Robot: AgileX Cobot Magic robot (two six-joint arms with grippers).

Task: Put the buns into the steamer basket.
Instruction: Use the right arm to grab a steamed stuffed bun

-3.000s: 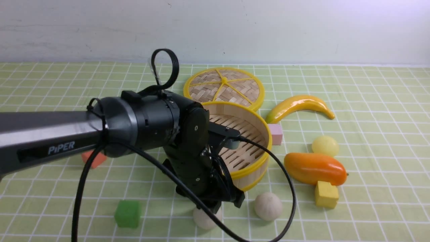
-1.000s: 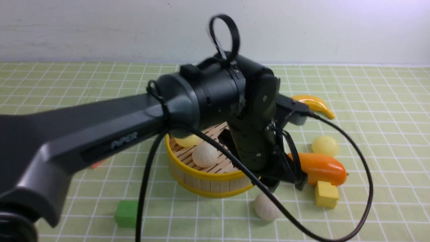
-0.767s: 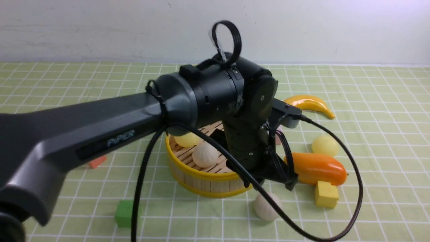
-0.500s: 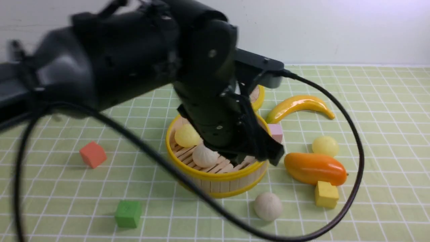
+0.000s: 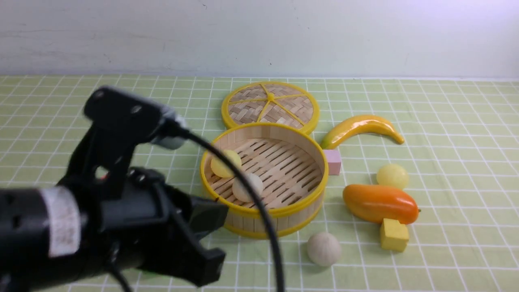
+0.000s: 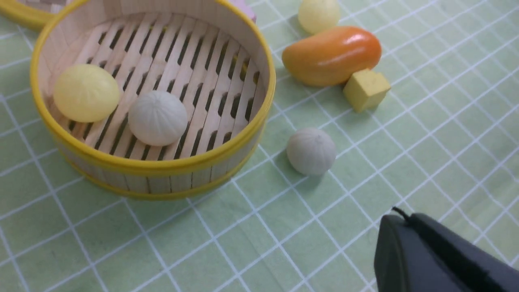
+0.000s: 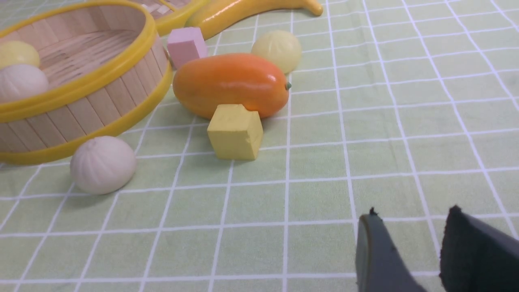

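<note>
- One steamer basket (image 5: pixel 263 211) stands on the table (image 5: pixel 454 121), near the middle of the front view, with its slatted floor open to the camera.
- There are four small round pieces, two pale yellow and two off-white with pleated tops.
- Two of these lie inside the basket, on the side toward the robot's left. The inner yellow bun (image 6: pixel 86 92) is against the wall and the inner white bun (image 6: pixel 157 117) is just beside it. I cannot tell whether the two touch.
- Two lie out on the table. The outer white bun (image 5: pixel 323 248) is near the basket's front wall but apart from it. The outer yellow bun (image 5: pixel 392 175) is off to the right, just behind the mango (image 5: pixel 380 203).
- One woven lid (image 5: pixel 270 106) lies flat just behind the basket.
- There is one banana (image 5: pixel 361 127) and one mango.
- Two cubes are in plain sight: a pink cube (image 5: pixel 333 161) just beside the basket's right wall, and a yellow cube (image 5: pixel 393 234) against the mango's near side.
- Left tool (image 6: pixel 401 247): clenched, jaws pressed into one dark block and grasping nothing. It hangs over the checked cloth on the robot's side of the basket, apart from the outer white bun.
- Right tool (image 7: pixel 409 231): released, jaws standing apart with only cloth between them. It touches nothing, and the yellow cube, the closest piece, is well apart from it.
</note>
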